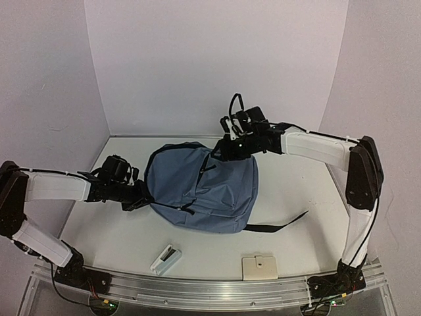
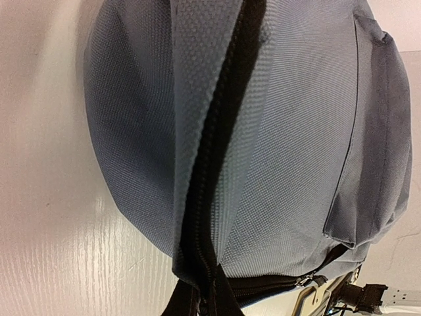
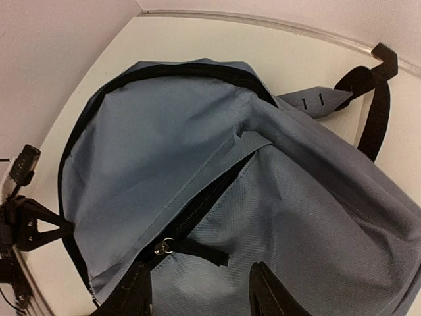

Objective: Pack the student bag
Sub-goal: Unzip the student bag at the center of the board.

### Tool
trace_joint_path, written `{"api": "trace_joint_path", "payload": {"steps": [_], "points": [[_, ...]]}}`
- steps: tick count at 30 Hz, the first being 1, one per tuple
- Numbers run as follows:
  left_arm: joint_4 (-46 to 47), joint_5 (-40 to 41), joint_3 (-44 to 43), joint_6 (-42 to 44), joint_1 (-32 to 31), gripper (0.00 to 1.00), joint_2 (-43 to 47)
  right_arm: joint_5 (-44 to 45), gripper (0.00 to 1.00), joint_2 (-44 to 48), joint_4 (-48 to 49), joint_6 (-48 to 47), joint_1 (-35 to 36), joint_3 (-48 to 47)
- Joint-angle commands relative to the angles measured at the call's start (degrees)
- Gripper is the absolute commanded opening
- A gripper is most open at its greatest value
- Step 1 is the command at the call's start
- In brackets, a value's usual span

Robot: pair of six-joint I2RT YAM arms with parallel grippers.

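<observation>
The student bag (image 1: pixel 204 191), slate blue with black zippers, lies flat in the middle of the white table. My left gripper (image 1: pixel 140 195) is shut on the bag's left edge; in the left wrist view its fingers (image 2: pixel 184 304) pinch the fabric along the black main zipper (image 2: pixel 210 164). My right gripper (image 1: pixel 227 150) hovers over the bag's far right side, open. In the right wrist view its two black fingertips (image 3: pixel 135 293) stand apart just above the fabric, nothing between them. The black pull of a zipper (image 3: pixel 194 250) lies on the bag just beyond the fingertips. That zipper's slot gapes slightly.
A small white box (image 1: pixel 166 259) and a beige flat pad (image 1: pixel 260 267) lie near the table's front edge. A black strap (image 1: pixel 276 226) trails from the bag to the right. A metal rail (image 1: pixel 210 286) runs along the near edge; white walls close in behind.
</observation>
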State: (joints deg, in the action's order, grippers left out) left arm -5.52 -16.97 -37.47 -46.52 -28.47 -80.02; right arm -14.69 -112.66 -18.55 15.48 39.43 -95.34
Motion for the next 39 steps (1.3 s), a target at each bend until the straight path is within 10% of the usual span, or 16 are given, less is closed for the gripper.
{"api": "trace_joint_path", "payload": {"steps": [1, 31, 39], "points": [[-1.59, -1.28, -0.66, 0.05, -0.1, 0.0, -0.62, -6.19, 0.44, -2.08, 1.94, 6.19, -1.53, 0.62], [-1.43, -1.51, -0.85, 0.21, -0.11, 0.0, -1.1, -16.32, 0.27, -11.65, 6.9, 7.49, -2.41, -3.72], [-1.52, -1.34, -0.85, 0.26, -0.09, 0.0, -0.94, -17.46, 0.04, -11.97, 8.62, 8.04, -2.4, -3.43]]}}
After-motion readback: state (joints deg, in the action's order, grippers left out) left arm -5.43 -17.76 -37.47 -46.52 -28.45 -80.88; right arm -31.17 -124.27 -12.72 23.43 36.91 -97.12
